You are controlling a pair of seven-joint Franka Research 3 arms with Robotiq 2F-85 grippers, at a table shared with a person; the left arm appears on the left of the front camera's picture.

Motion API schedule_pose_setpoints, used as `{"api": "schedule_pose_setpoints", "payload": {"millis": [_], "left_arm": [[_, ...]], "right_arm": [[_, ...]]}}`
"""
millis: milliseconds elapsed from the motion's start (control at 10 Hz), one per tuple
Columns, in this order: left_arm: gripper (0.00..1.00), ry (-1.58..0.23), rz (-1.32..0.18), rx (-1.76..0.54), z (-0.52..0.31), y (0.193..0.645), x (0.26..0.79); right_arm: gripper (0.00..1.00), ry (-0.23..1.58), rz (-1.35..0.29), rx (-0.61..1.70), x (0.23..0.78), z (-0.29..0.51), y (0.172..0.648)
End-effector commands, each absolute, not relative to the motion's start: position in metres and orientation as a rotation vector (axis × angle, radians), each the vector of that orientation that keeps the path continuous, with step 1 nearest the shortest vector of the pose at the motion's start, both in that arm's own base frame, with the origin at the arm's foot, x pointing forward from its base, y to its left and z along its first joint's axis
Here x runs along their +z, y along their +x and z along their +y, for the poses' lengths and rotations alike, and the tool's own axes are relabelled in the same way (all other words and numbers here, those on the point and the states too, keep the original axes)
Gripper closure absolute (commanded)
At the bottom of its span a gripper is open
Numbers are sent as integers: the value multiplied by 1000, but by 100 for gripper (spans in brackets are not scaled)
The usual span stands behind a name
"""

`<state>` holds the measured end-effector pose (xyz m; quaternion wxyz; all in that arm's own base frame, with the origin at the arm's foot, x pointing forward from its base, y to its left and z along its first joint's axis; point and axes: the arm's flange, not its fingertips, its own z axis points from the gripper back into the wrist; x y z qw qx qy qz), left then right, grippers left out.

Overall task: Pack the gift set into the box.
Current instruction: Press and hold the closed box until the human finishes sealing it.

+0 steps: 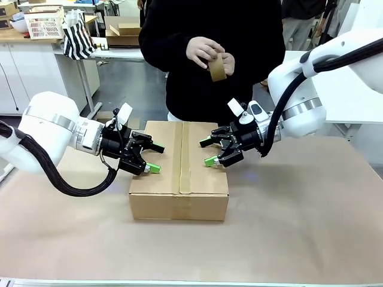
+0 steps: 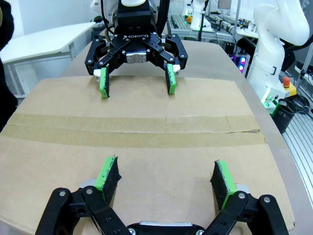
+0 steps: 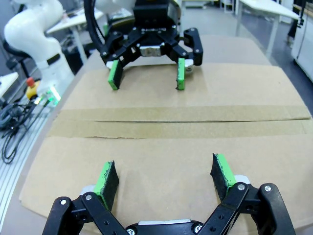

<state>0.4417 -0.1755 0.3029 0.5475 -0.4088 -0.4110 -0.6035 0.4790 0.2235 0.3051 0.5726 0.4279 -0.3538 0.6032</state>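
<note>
Counter (image 1: 311, 227), covered in brown paper, carries the box (image 1: 179, 173), a large brown cardboard carton at its middle. The box's top flaps lie shut, with a strip of brown tape (image 2: 132, 128) along the centre seam. The left end effector (image 1: 148, 156) sits at the box's left side and the right end effector (image 1: 210, 152) at its right side; each has its jaws spread apart, gripping nothing, its green pads over the closed top. In the left wrist view the word "ROBOTIQ" reads in white on the black body of the facing end effector. Behind the box stands a person in a black top, whose hands (image 1: 209, 55) hold a short strip of brown tape (image 1: 218, 70) at chest height. The gift set cannot be made out.
</note>
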Motion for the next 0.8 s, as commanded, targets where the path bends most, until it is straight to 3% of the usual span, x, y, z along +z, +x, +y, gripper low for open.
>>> {"api": "schedule_pose_setpoints", "payload": {"millis": [0, 700], "left_arm": [[0, -964, -975, -1433, -174, 438, 302], [0, -964, -975, -1433, -174, 438, 302]], "right_arm": [[0, 1001, -828, 1416, 304, 225, 479], [0, 1001, -828, 1416, 304, 225, 479]]}}
